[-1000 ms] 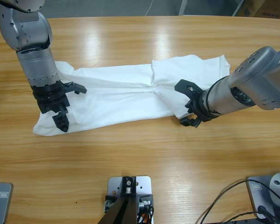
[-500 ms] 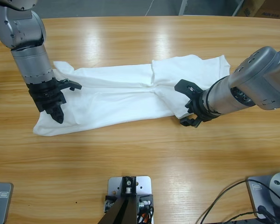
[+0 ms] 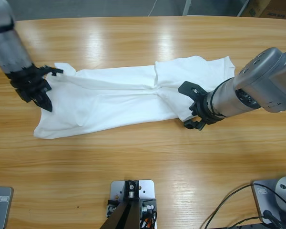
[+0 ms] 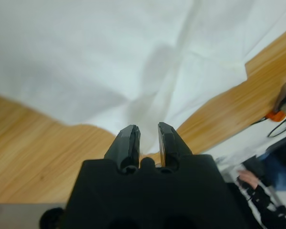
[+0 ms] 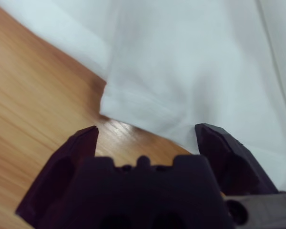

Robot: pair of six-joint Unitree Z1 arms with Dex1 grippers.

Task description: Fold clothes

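Two grippers: the left gripper (image 3: pixel 44 89) is nearly closed at the T-shirt (image 3: pixel 128 98) edge, the right gripper (image 3: pixel 191 107) spread wide over its far-right hem, both arms angled low.

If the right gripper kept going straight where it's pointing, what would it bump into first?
Most likely the white T-shirt: the right gripper points at its folded edge, jaws wide open on either side, with only a sliver of table before it.

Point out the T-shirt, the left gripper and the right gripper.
T-shirt (image 3: pixel 114 102): high view, middle of the cloth.
Left gripper (image 4: pixel 148 138): left wrist view, between its near-shut fingertips.
Right gripper (image 5: pixel 145 133): right wrist view, between its open fingertips.
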